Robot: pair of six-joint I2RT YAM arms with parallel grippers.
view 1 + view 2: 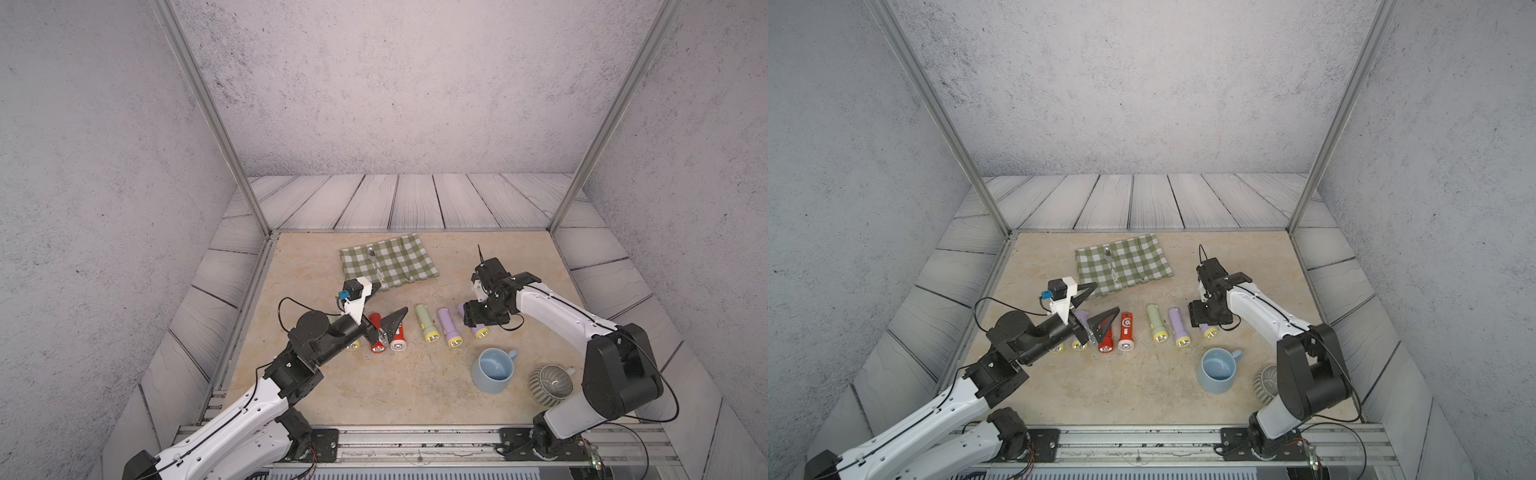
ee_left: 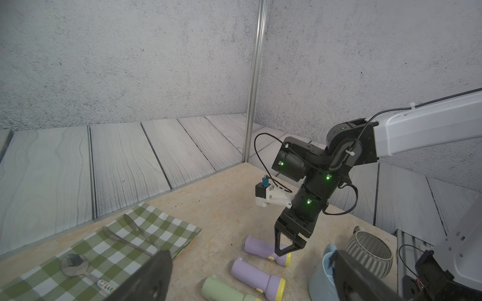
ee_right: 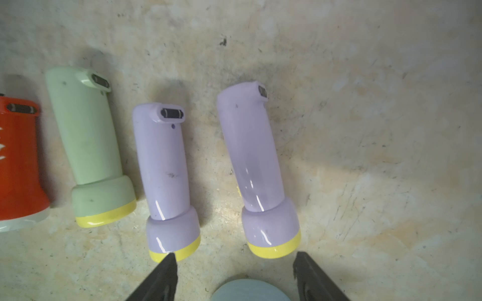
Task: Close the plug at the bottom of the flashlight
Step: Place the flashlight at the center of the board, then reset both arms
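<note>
Several flashlights lie side by side on the table, lens ends toward me. The rightmost is a purple flashlight [image 3: 250, 151] [image 2: 263, 247] with a yellow rim, and a dark plug [image 3: 263, 91] sits in a raised lip at its bottom end. My right gripper [image 3: 234, 255] [image 1: 478, 322] hangs just above this flashlight, open and holding nothing, so only the head [image 1: 481, 331] shows in a top view. My left gripper [image 1: 384, 305] [image 1: 1096, 303] is wide open and empty above the two red flashlights [image 1: 398, 337].
A second purple flashlight [image 1: 448, 327] and a green one [image 1: 426, 324] lie between the arms. A blue mug [image 1: 492, 370] and a grey ribbed cup [image 1: 550, 382] stand near the right arm. A green checked cloth [image 1: 399, 262] with spoons [image 1: 372, 259] lies behind.
</note>
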